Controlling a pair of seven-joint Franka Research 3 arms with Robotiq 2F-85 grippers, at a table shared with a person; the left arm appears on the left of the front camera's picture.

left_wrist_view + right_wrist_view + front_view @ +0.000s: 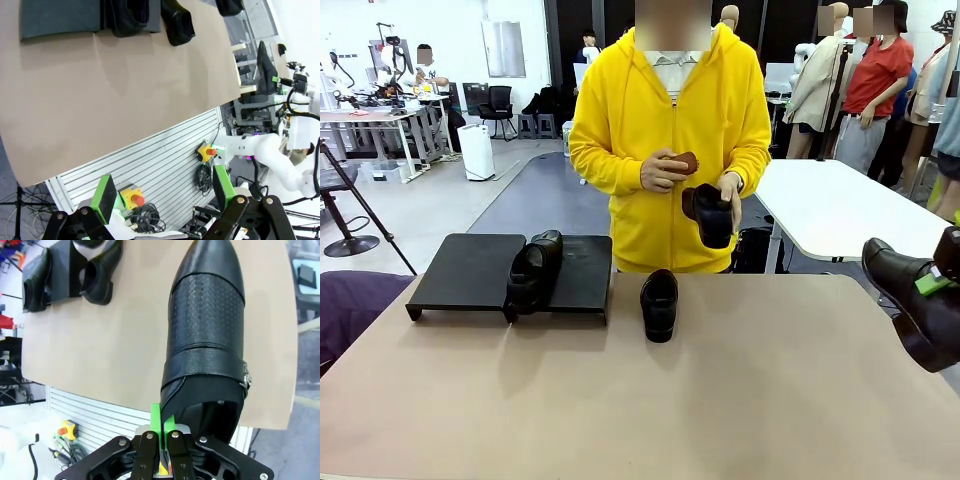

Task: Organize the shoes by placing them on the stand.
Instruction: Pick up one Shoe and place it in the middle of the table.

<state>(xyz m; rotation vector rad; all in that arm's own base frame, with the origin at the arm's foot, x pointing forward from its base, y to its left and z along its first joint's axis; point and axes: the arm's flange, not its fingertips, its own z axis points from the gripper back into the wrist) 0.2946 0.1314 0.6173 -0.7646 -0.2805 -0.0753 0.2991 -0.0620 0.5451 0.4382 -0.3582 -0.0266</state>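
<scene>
A long pointed black dress shoe [207, 330] hangs over the table's right edge, and my right gripper [162, 426] is shut on its heel rim; the same shoe [918, 300] sits at the far right of the front view. One black shoe [534, 270] lies on the black stand [465, 272], across the seam between its two panels. A loafer [659, 305] rests on the table just right of the stand. The person holds another black shoe [711, 214] in one hand. My left gripper [164, 194] is open and off the table's near edge, holding nothing.
The person in a yellow hoodie [670, 110] stands at the far edge, with a small brown object [682, 160] in the other hand. The tan table [740, 400] is bare across its front and right. A white table [840, 205] stands behind on the right.
</scene>
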